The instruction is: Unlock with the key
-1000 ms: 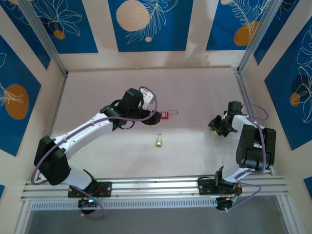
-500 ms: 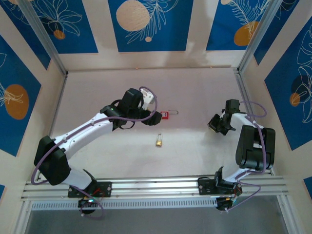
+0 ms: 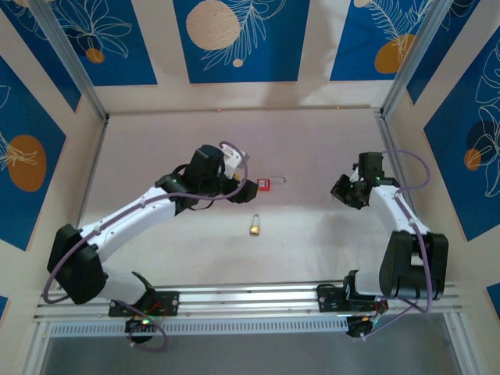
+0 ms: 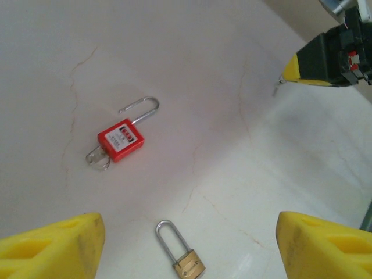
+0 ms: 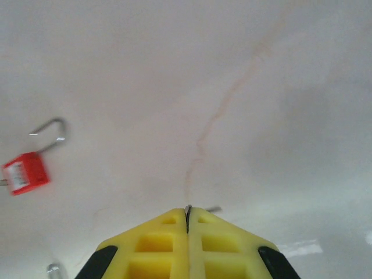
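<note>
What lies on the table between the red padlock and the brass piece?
Nothing: in the left wrist view, bare table separates the red padlock from the brass piece.

A pale worktop (image 3: 312,141) with a marble look, crossed by thin brownish veins (image 5: 232,93), spreads under the left hand (image 3: 248,187) and the right hand (image 3: 341,195). On the near side of both hands it is brighter under the light. Beyond them it is duller and faintly pink. Past the hands stands a cream back wall (image 3: 316,47) set with blue panels (image 3: 258,55) bearing white leaf outlines and peach discs. A left wall (image 3: 31,156) of the same pattern rises outward of the left hand, and a right wall (image 3: 469,148) outward of the right hand. Grey metal posts (image 3: 74,66) run down the far corners. Nearer than the hands, a ribbed metal rail (image 3: 250,301) edges the worktop.
</note>
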